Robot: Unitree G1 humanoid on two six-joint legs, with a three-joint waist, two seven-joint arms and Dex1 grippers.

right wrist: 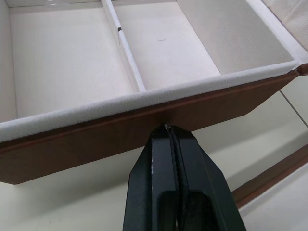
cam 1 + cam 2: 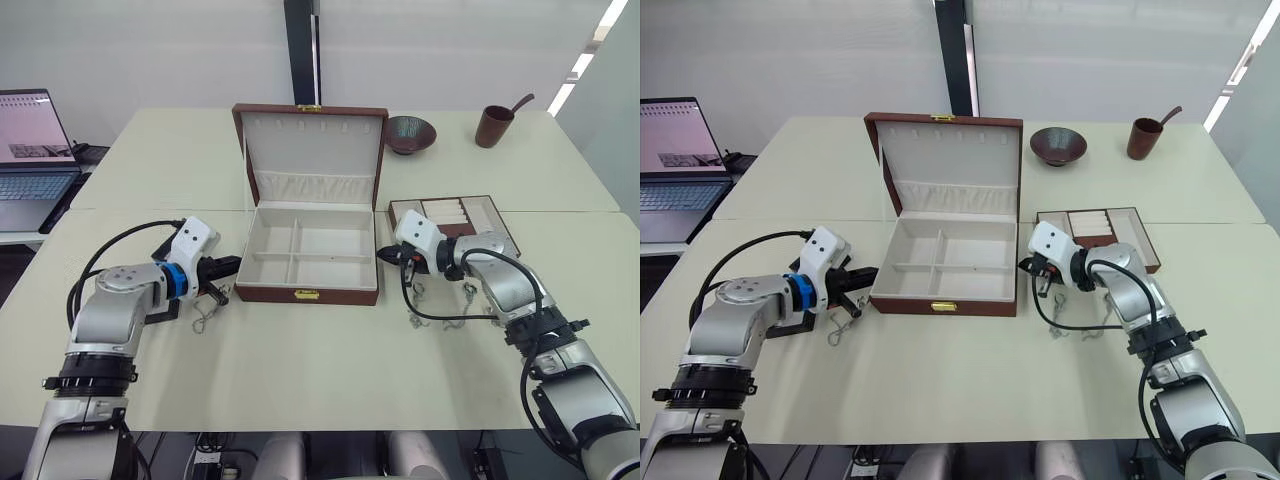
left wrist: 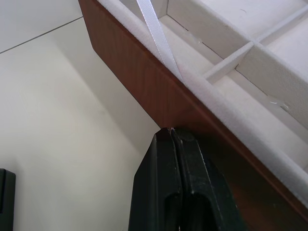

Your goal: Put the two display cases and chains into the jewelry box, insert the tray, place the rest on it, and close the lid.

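Closest to us are our two arms, so we start there and go from left to right. Our left gripper (image 2: 228, 266) has its two black fingers pressed tight together, with nothing between them. Its tip sits right at the left wall of the jewelry box (image 2: 262, 294). Just under it on the table (image 2: 320, 360) lies one of the chains (image 2: 203, 318), a thin silver one.

Next comes the box itself. It is open, and the lid (image 2: 312, 155) stands straight up at the back, with a white ribbon holding it. We see four cream rooms inside, and all of them look bare. No display cases sit in the box, and we cannot tell where they are.

Then comes our right gripper (image 2: 383, 256). Its fingers are pressed together too, holding nothing, and the tip is up against the right wall of the box. More chains (image 2: 418, 297) lie on the table below that arm. Behind it rests the tray (image 2: 497, 213), on the table beside the box and not yet in it.

We think we are steadying or nudging the box from both sides, so the filling has not begun. Next we would need to pull one gripper back, spread its fingers, and come down on a chain. The chains are thin and flat, so pinching one will be tricky.
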